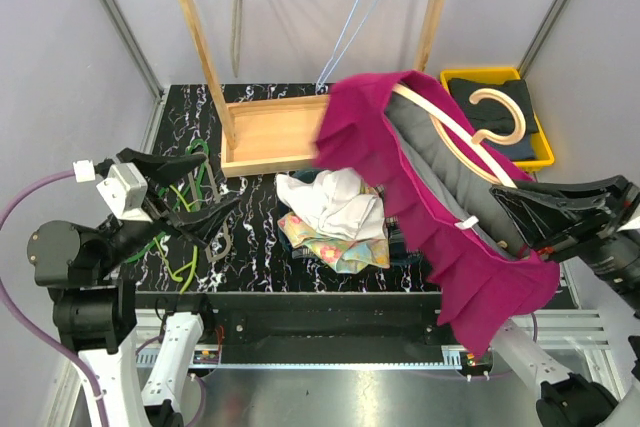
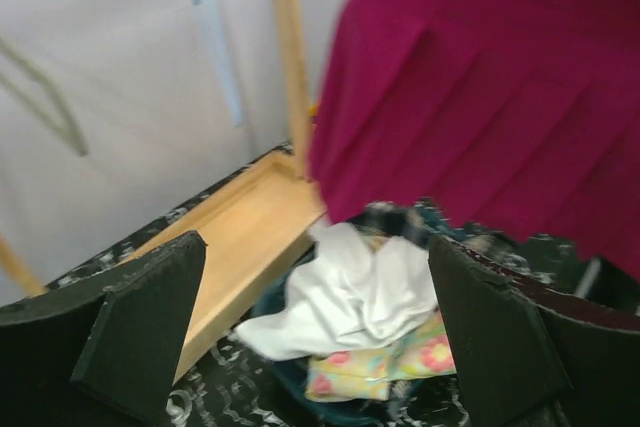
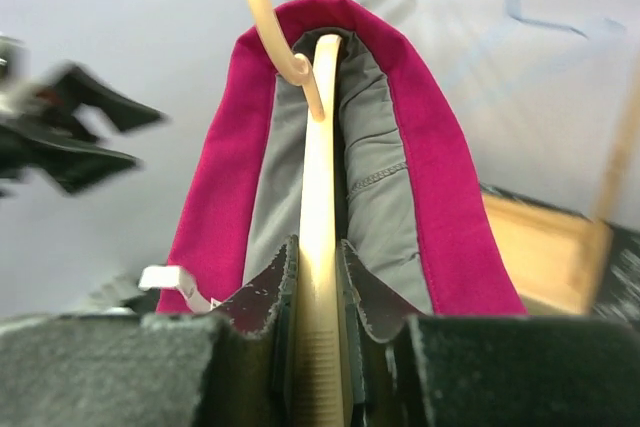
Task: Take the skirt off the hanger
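While our left gripper hangs with jaws spread wide at the frame's left, we see the magenta skirt draped over the cream hanger at centre-right, where our right gripper clamps the hanger's bar

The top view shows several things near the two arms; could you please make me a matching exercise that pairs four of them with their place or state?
Things:
1. skirt
2. cream hanger
3. left gripper
4. yellow bin

Place or state:
A. open, holding nothing
B. at the far right, dark clothes inside
C. clamped in the right gripper
D. draped over the cream hanger

Pairs: 1-D, 2-C, 3-A, 4-B.
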Controlling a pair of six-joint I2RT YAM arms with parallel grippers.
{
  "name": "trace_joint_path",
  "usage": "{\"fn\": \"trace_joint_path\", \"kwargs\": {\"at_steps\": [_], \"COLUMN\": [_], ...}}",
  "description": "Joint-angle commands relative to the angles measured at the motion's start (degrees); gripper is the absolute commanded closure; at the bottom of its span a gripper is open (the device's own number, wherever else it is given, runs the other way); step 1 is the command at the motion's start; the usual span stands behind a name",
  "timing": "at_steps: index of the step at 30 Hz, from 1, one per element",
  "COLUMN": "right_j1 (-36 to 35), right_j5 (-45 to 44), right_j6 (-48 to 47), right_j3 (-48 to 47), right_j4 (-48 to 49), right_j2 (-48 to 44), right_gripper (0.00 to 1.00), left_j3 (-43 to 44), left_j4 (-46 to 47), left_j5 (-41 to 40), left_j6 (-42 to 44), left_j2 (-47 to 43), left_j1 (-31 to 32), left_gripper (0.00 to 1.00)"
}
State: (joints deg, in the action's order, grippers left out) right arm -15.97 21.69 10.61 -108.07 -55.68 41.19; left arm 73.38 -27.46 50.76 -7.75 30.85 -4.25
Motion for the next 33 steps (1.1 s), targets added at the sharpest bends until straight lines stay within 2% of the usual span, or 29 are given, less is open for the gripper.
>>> {"fn": "trace_joint_path", "kwargs": {"at_steps": [1,2,6,11,17,18,22,27,30,31,33], "right_j1": [0.0,0.1,0.1,0.1,0.1,0.0,0.1,0.1,0.1,0.1,0.1], "right_j5": [14.5,15.4,20.2,22.3,26.3,26.6,27.8,28.6,28.8,28.8,28.8], "right_j6": [10.1,11.3,14.7,20.7,26.2,26.7,29.3,29.8,30.6,31.5,32.8], "right_j3": [-6.0,-6.2,-4.4,4.0,9.4,10.2,11.3,10.3,11.4,12.1,14.7], "right_j4": [16.4,17.3,23.7,32.8,41.7,42.2,45.3,46.3,47.4,48.7,50.7], "right_j2": [5.5,6.7,8.8,8.1,8.1,8.1,8.5,9.5,9.5,9.4,8.9], "right_gripper": [1.0,1.0,1.0,1.0,1.0,1.0,1.0,1.0,1.0,1.0,1.0], "left_j3": [-2.6,-2.7,-0.4,0.4,2.5,2.2,-1.0,-4.4,-4.9,-5.0,-4.9], "left_j4": [17.5,19.5,24.2,36.0,36.2,39.4,53.1,55.9,59.5,61.4,68.2], "left_j5": [11.3,11.5,10.9,9.8,5.6,6.4,10.5,13.0,14.3,14.9,17.1], "left_j6": [-13.6,-17.5,-24.5,-34.4,-31.0,-32.2,-46.9,-47.4,-50.2,-53.3,-57.0], "left_j2": [-0.8,-0.8,2.0,5.7,9.6,10.5,13.7,15.3,16.4,17.0,19.3], "left_j1": [-0.2,-0.2,-0.2,-0.2,-0.2,-0.2,-0.2,-0.2,-0.1,-0.1,-0.1], "left_gripper": [0.01,0.01,0.01,0.01,0.01,0.01,0.01,0.04,0.1,0.25,0.42]}}
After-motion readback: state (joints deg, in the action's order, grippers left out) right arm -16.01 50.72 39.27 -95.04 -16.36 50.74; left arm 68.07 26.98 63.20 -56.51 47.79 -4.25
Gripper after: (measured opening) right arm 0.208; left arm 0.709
